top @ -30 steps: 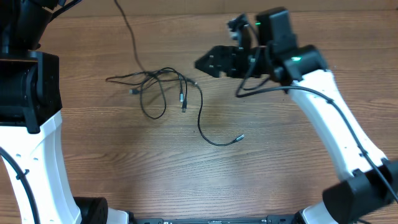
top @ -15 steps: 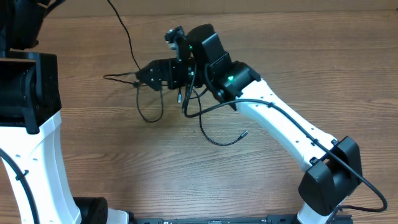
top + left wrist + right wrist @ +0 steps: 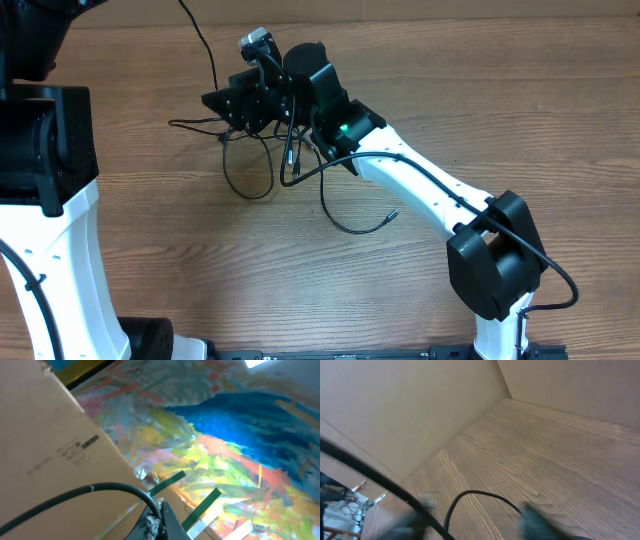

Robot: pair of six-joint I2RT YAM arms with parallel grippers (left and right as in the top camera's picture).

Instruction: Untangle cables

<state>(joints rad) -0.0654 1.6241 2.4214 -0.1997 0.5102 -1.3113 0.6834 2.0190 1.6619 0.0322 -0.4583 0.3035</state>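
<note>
Since the earlier frames, the right tool [image 3: 215,102] has swung left across the surface [image 3: 500,120] and now sits over the upper edge of the cables [image 3: 292,158]. These lie in a tangled knot left of centre, with one plug end [image 3: 392,212] trailing right. Its wrist view is blurred, so whether its jaws grip a cord cannot be told. The left tool [image 3: 159,522], pointing away from the surface, is closed.

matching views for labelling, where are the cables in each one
overhead: cables tangled upper centre-left, by the right gripper
left wrist: not in it
right wrist: one of the cables curves at lower centre
shared landmark: wooden table, in overhead and right wrist
</note>
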